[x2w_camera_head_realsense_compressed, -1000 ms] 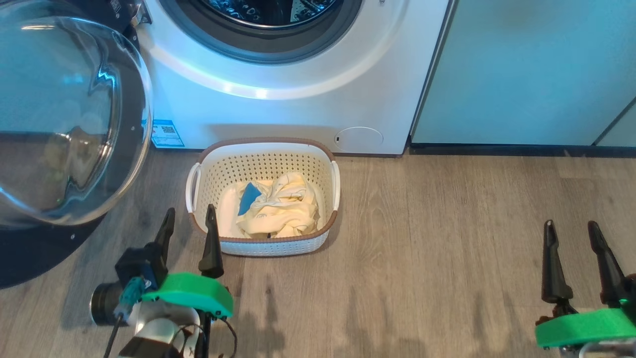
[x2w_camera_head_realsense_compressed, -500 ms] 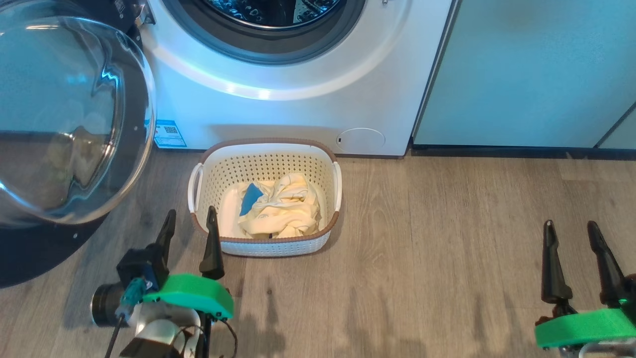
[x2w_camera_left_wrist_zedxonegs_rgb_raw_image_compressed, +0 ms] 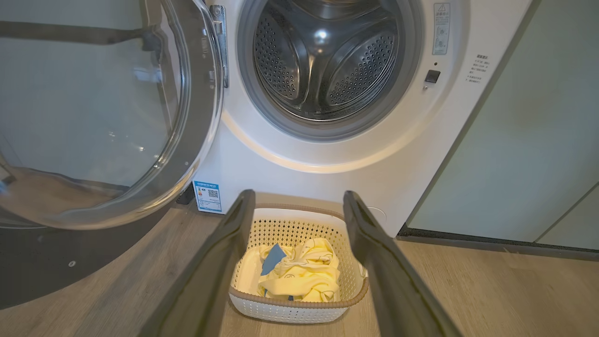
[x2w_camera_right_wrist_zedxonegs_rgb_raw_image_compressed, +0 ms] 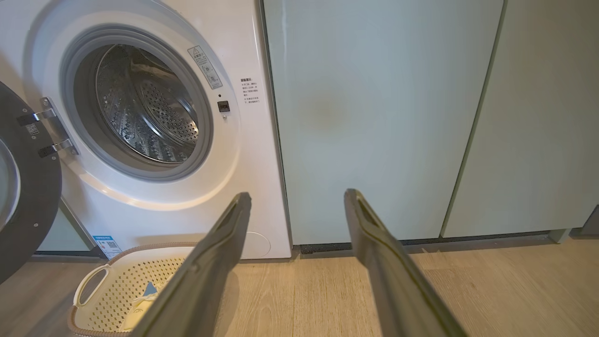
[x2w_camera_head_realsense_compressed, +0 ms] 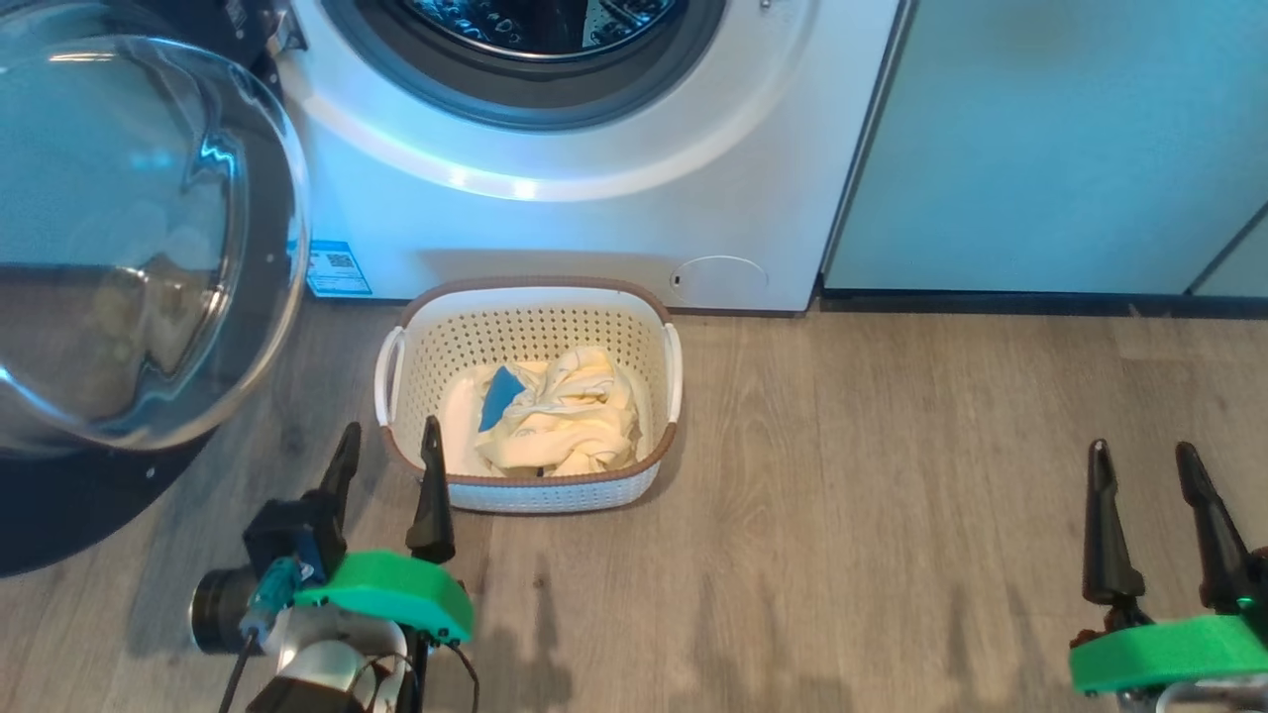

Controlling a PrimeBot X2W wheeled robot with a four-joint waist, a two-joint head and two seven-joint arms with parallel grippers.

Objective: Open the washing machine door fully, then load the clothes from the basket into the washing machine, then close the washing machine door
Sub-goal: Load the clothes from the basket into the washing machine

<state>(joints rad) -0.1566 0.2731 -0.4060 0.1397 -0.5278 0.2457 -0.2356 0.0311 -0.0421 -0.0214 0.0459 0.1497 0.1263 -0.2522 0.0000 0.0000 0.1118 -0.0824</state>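
The clothes point(x2w_camera_head_realsense_compressed: 555, 416) are a crumpled cream-yellow heap with thin dark lines and a blue patch at its left, with no clear long axis. They lie in the perforated basket point(x2w_camera_head_realsense_compressed: 525, 322), which stands on the floor point(x2w_camera_head_realsense_compressed: 892, 446) just before the washing machine point(x2w_camera_head_realsense_compressed: 594, 238), handles to left and right. My left gripper point(x2w_camera_head_realsense_compressed: 389, 426) hovers at the basket's near left corner, fingers apart and empty, and my right gripper point(x2w_camera_head_realsense_compressed: 1140, 448) is spread too, well off to the right.
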